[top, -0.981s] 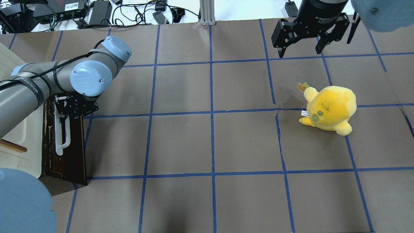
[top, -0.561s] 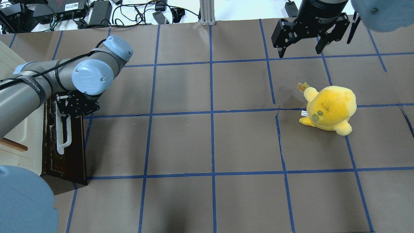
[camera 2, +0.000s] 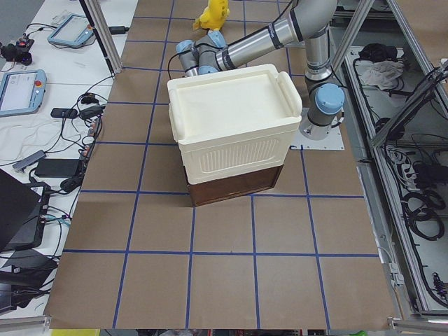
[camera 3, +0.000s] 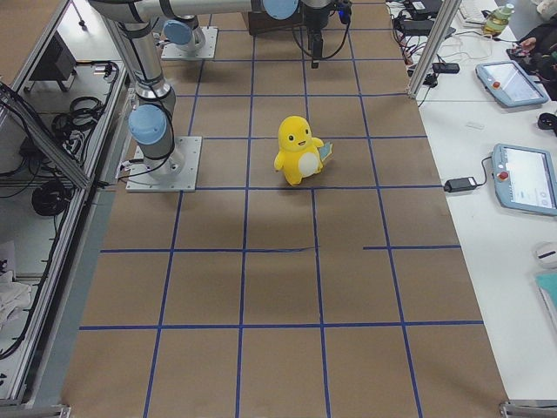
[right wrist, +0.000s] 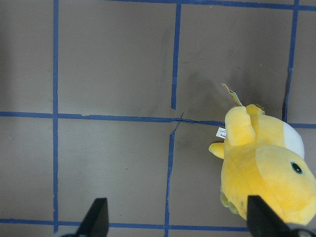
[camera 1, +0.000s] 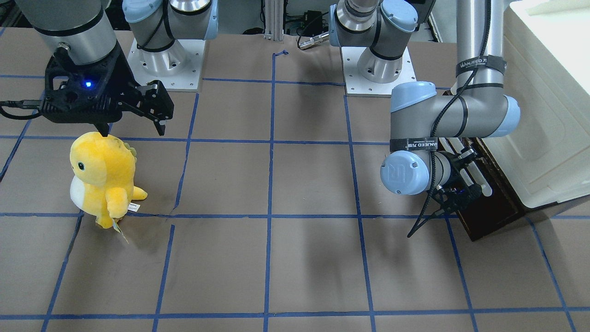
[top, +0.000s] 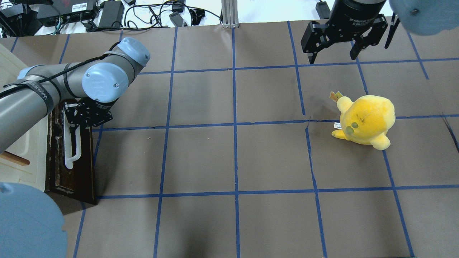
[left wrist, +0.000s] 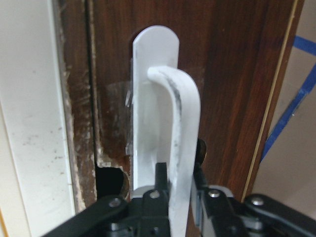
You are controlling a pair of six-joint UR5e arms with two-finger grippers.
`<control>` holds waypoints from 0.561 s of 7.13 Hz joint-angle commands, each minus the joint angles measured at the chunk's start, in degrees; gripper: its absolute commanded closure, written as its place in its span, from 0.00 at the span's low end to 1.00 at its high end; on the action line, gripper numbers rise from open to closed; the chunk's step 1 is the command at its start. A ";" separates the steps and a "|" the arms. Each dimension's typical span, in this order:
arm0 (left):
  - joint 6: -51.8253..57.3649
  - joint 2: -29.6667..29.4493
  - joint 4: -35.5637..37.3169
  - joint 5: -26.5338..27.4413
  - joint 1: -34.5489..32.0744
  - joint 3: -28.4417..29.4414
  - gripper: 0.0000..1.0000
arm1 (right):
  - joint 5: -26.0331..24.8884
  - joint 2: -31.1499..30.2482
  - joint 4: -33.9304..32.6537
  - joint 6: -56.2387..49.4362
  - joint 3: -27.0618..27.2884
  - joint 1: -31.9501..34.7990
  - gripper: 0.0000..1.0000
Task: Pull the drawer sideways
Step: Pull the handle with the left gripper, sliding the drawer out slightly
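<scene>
Clamping the white bar handle (left wrist: 173, 98) near one end, the left gripper (left wrist: 177, 173) has its jaws narrow around it, though the wrist joint largely hides them from overhead. The dark drawer (top: 84, 161) sits at the left edge of the desk (top: 233, 157), beneath the white cabinet (camera 2: 231, 133), with its interior out of sight. The right gripper (top: 333, 57), jaws wide and empty, hangs above the desk near a yellow plush toy (top: 365, 122) without touching it, its arm cut off by the frame.
</scene>
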 commanded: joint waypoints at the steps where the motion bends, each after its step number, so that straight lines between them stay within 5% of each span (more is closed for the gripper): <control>1: -0.44 -0.22 -0.03 0.00 -0.59 0.05 1.00 | 0.00 0.00 0.00 0.00 0.00 0.00 0.00; 4: -0.53 -0.31 -0.03 0.00 -1.03 0.05 1.00 | 0.09 0.00 0.00 0.00 0.00 0.00 0.00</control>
